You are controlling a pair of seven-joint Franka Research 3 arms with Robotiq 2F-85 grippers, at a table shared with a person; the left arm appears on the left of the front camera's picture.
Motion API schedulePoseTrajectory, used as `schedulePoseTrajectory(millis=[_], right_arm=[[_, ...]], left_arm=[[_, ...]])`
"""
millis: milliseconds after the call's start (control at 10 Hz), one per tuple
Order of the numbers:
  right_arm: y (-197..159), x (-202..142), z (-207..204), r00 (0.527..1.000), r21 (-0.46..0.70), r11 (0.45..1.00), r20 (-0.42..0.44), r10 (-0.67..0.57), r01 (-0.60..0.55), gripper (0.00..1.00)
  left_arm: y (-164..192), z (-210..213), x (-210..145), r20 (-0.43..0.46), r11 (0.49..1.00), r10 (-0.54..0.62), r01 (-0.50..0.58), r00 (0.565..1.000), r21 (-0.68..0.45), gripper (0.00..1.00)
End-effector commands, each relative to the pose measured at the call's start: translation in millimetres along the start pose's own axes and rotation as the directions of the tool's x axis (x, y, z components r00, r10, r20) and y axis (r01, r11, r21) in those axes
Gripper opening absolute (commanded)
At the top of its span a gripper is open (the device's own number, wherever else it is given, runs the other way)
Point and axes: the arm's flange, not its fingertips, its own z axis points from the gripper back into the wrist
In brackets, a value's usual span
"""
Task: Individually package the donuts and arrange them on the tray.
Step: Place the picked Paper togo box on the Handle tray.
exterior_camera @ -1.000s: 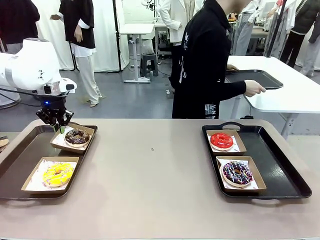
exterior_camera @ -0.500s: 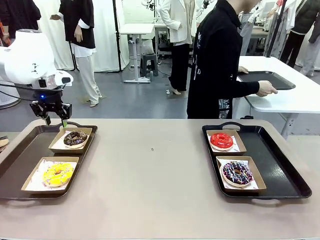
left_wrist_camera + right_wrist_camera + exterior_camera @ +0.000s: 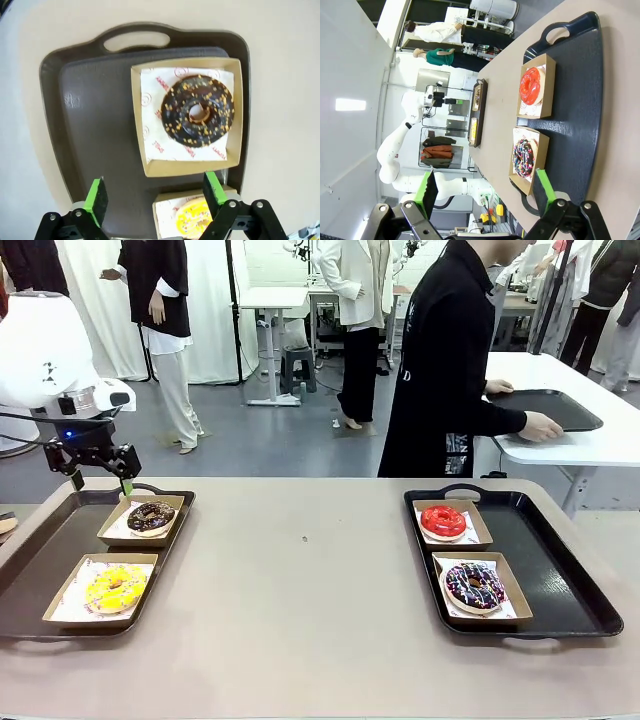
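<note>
**Beige table, two trays, four boxed donuts**

Left gripper [image 3: 98, 481] hangs wide open and empty above the left tray [image 3: 30, 550], just behind the chocolate donut [image 3: 151, 516]; the yellow donut [image 3: 115, 587] sits nearer. Right gripper [image 3: 485, 192], likewise open and empty, overlooks the red donut [image 3: 443, 521] and sprinkled donut [image 3: 474, 585]. Any next grasp should take box walls, not icing.

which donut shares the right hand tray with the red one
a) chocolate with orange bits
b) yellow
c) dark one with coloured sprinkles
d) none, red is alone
c: on the right tray the red donut sits in the far box and the dark sprinkled donut in the near box; the yellow donut and the chocolate donut are on the left tray.
</note>
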Motion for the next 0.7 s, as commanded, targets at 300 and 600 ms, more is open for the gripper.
schedulePoseTrajectory(millis=[300,600], right_arm=[[2,0,-2,1.0,0.0,1.0,0.018,-0.013,0.013,1.0],[2,0,-2,1.0,0.0,1.0,0.018,-0.013,0.013,1.0]], left_arm=[[1,2,-57,-0.011,0.996,-0.048,0.047,0.999,-0.077,1.0],[62,30,-69,-0.006,0.898,0.044,-0.042,0.999,-0.438,1.0]])
